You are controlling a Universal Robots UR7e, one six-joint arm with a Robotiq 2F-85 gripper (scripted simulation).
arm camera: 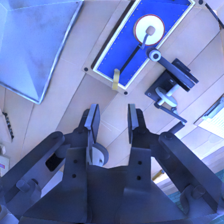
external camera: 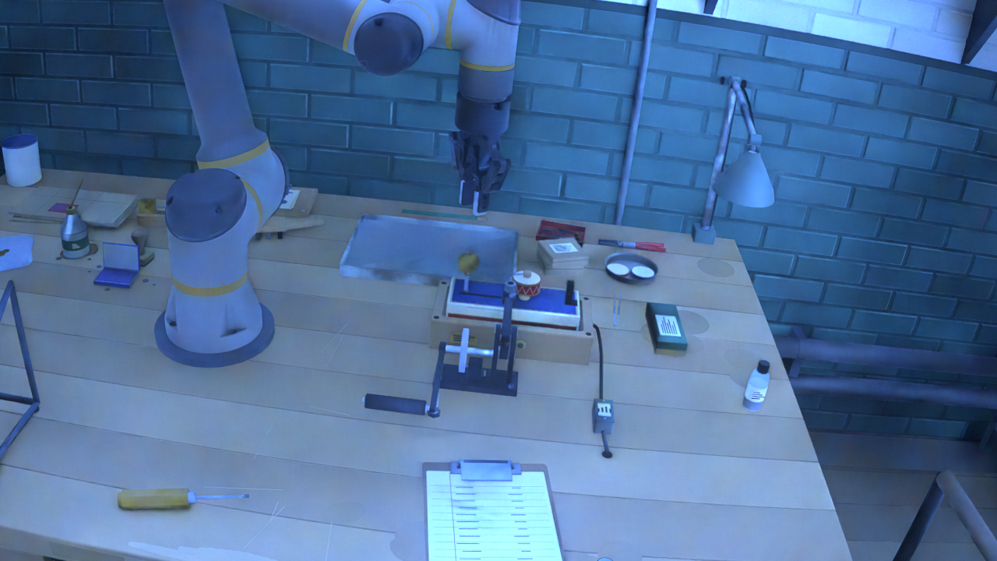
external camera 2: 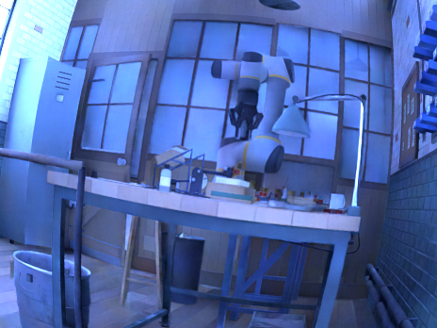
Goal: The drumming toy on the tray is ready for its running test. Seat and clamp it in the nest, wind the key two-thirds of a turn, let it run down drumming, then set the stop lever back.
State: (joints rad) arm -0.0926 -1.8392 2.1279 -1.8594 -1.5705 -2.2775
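At the middle of the bench the drumming toy [external camera: 512,298] sits in the wooden nest [external camera: 512,317]. The toy has a blue top, a small red and white drum [external camera: 527,284] and a yellow key [external camera: 468,262] at its left end. The black toggle clamp [external camera: 481,359] stands in front of the nest with its arm over the toy, and its handle [external camera: 395,403] lies low to the left. The metal tray [external camera: 429,248] behind the nest is empty. My gripper [external camera: 479,204] hangs high above the tray's rear edge, partly open, and holds nothing.
A desk lamp [external camera: 739,174] stands at the right rear. Small boxes [external camera: 561,252], a dish [external camera: 630,267] and a green box [external camera: 666,326] lie right of the nest. A switch box [external camera: 603,416], a clipboard [external camera: 491,513] and a screwdriver [external camera: 174,498] lie at the front.
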